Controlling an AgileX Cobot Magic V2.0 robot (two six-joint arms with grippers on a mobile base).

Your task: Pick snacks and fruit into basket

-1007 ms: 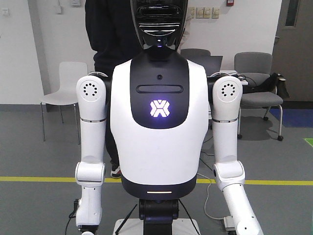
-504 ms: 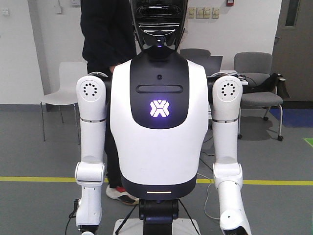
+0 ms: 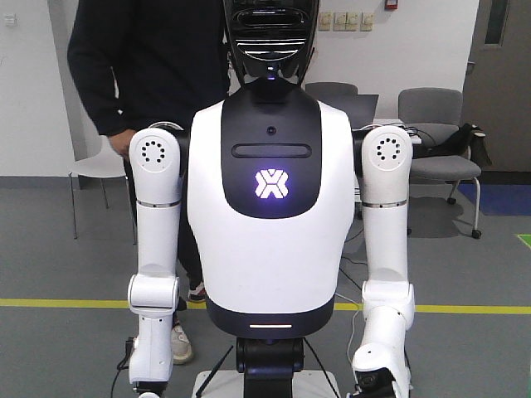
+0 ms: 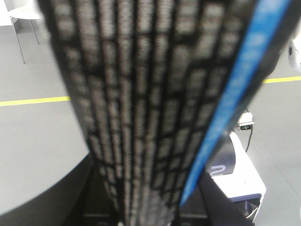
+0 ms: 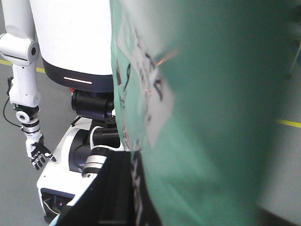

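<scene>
A teal pouch (image 5: pixel 202 94) fills the right wrist view, so near the lens that its white label (image 5: pixel 141 75) and print blur and its edges are cut off. I cannot tell whether the right gripper's jaws clasp it. A dark woven strip (image 4: pixel 141 94) with a blue edge blocks the left wrist view, so I cannot tell how the left gripper's jaws stand either. Only the front view shows the person (image 3: pixel 158 66) behind the white humanoid (image 3: pixel 265 207). Only the right wrist view shows the humanoid's hand (image 5: pixel 40 153).
</scene>
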